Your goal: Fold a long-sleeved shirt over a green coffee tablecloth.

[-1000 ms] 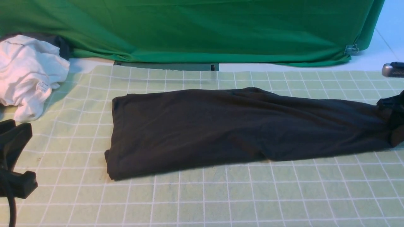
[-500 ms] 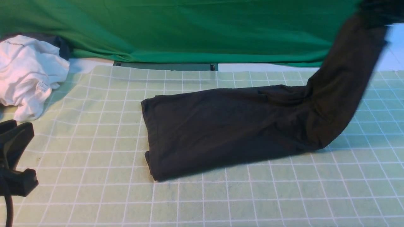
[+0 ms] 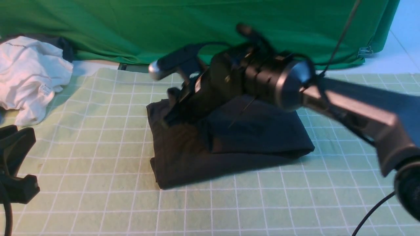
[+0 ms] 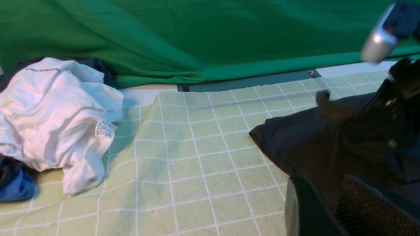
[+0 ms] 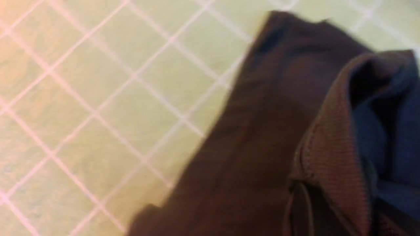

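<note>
— Front view? 
— My right end effector (image 3: 170, 113) pinches the shirt (image 3: 249, 137), doubled over on the tablecloth (image 3: 262, 203); left end effector (image 3: 16, 164) idles, gap unclear. 
— Wrist views? 
— Left: shirt (image 4: 311, 144) beside white garment (image 4: 55, 111). Right: a clamped fold (image 5: 328, 147).

This looks like a robot lab or recording setup rather than a home. A smooth deep-green backdrop cloth (image 3: 131, 26), held by a metal clip (image 3: 365, 51), hangs behind a work surface covered by the pale green coffee tablecloth (image 3: 262, 203) with a white grid. A crumpled white garment (image 3: 29, 75) lies at one edge, and robot arms reach over the surface.
</note>
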